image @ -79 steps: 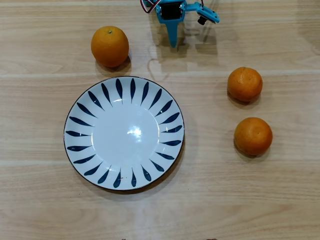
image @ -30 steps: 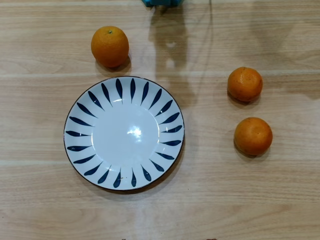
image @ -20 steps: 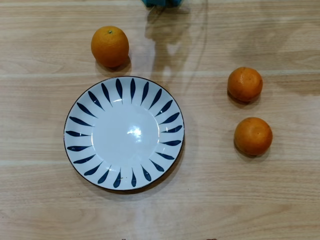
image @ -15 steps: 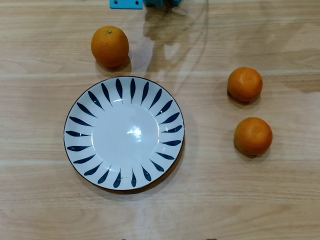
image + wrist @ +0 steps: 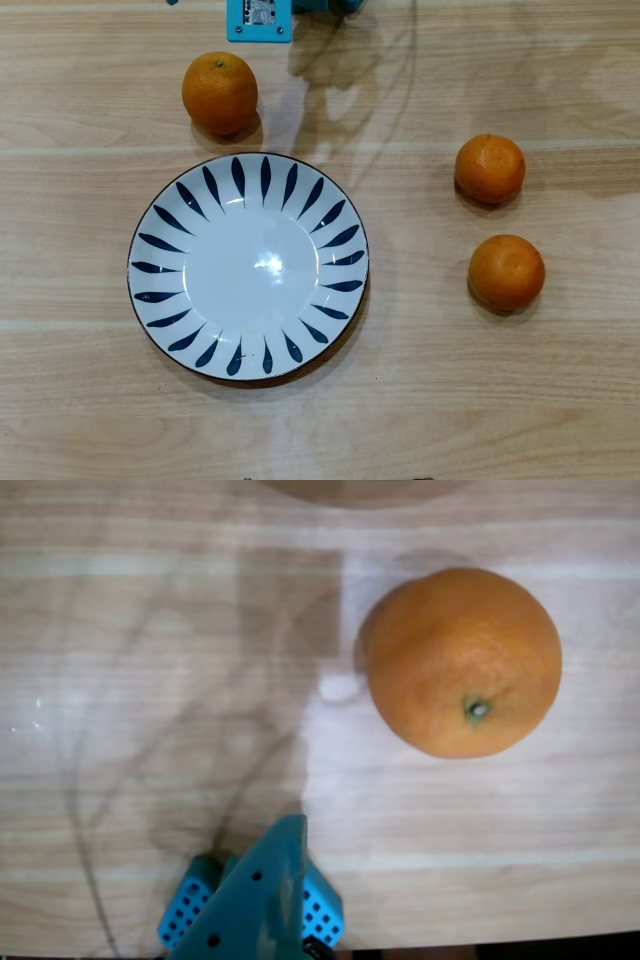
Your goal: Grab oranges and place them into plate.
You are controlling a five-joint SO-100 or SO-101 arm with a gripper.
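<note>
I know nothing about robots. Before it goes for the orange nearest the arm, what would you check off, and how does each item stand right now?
1. Plate empty and ready: ok.
2. Large orange free on the table, apart from the plate: ok.
3. Same orange seen in the wrist view, nothing covering it: ok.
4. Gripper lined up over it: not ok, the orange sits off to the right in the wrist view.
5. Gripper open or shut: cannot tell.
6. Two smaller oranges out of the way: ok.

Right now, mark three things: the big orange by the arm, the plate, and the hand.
big orange [image 5: 462, 661], wrist view, middle of the skin above the stem.
plate [image 5: 160, 240], overhead view, patterned rim on the left.
hand [image 5: 262, 900], wrist view, teal finger at the bottom edge.
</note>
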